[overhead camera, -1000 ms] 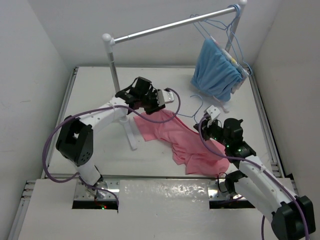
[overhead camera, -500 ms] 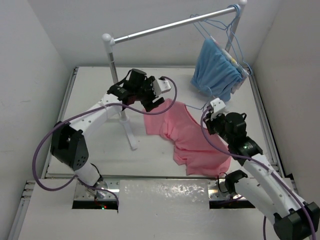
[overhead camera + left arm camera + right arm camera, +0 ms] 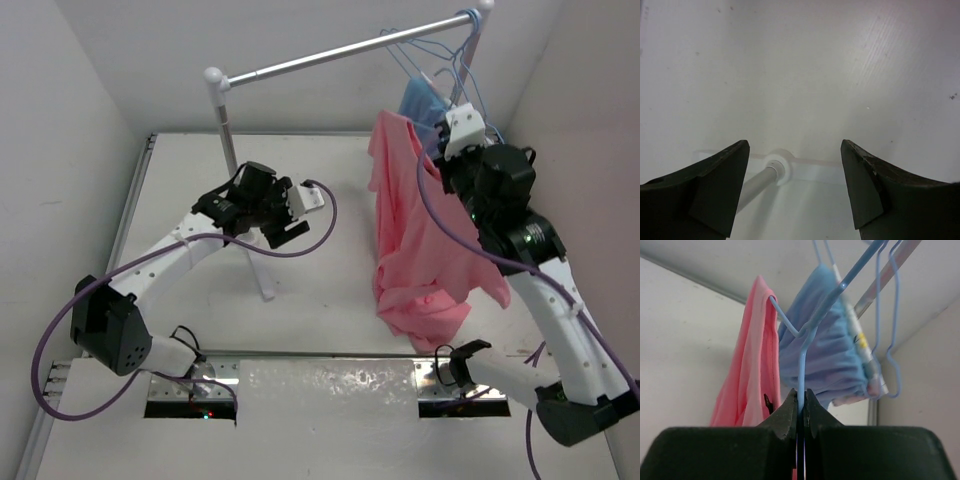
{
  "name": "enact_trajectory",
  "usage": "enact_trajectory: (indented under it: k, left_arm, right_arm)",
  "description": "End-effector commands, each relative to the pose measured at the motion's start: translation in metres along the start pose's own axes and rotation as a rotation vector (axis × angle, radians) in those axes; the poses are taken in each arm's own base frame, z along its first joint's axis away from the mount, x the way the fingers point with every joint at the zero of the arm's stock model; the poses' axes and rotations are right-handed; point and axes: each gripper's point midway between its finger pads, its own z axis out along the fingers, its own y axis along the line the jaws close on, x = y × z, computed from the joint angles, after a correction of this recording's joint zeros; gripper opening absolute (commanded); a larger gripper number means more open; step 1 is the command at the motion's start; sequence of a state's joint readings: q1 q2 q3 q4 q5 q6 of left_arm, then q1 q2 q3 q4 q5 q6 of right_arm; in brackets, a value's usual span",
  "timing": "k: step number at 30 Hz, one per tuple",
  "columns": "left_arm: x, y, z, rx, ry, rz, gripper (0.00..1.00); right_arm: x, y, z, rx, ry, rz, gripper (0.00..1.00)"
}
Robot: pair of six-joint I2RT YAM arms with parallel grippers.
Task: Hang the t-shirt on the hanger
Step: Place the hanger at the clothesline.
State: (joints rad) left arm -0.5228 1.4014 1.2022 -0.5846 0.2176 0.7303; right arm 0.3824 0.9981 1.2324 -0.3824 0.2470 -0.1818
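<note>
Lifted up, t-shirt [image 3: 420, 240] hangs from hanger [image 3: 801, 369] clamped in right jaws; left jaws apart

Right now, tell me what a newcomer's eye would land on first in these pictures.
The salmon-pink t-shirt hangs in a long drape at the right of the table, up by the rail stand, caught on one end of the pale-blue hanger. The right gripper is shut on that hanger's wire, with a light-blue garment hanging just behind. The left gripper is open and empty over the table, by the stand's post.
</note>
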Motion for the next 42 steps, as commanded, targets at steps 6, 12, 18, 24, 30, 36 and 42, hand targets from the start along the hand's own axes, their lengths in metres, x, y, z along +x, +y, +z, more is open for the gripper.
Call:
enact_trajectory:
  k: [6, 12, 18, 24, 30, 36, 42]
  left_arm:
    - [0.011, -0.007, 0.001, -0.009, 0.004, 0.012, 0.71]
    - [0.015, -0.01, 0.004, -0.001, 0.008, 0.011, 0.71]
    - [0.018, -0.01, 0.002, -0.015, 0.011, 0.022, 0.7]
    - [0.019, -0.012, 0.002, -0.007, 0.01, 0.026, 0.7]
    - [0.019, -0.012, 0.001, -0.005, 0.007, 0.031, 0.7]
    - [0.022, -0.014, 0.002, -0.003, 0.012, 0.03, 0.7]
    - [0.024, -0.013, 0.005, -0.013, 0.011, 0.03, 0.7]
  right_arm:
    - [-0.09, -0.039, 0.026, 0.111, -0.117, -0.07, 0.0]
    - [-0.123, -0.048, 0.054, 0.143, -0.134, -0.074, 0.0]
    - [-0.106, -0.053, 0.093, 0.191, -0.066, -0.061, 0.0]
    - [-0.086, -0.049, 0.129, 0.147, -0.035, 0.002, 0.0]
    - [-0.062, -0.039, 0.152, 0.103, 0.02, -0.029, 0.0]
    - [-0.048, -0.034, 0.157, 0.082, 0.058, -0.034, 0.0]
    - [-0.031, -0.043, 0.134, 0.157, 0.05, -0.028, 0.71]
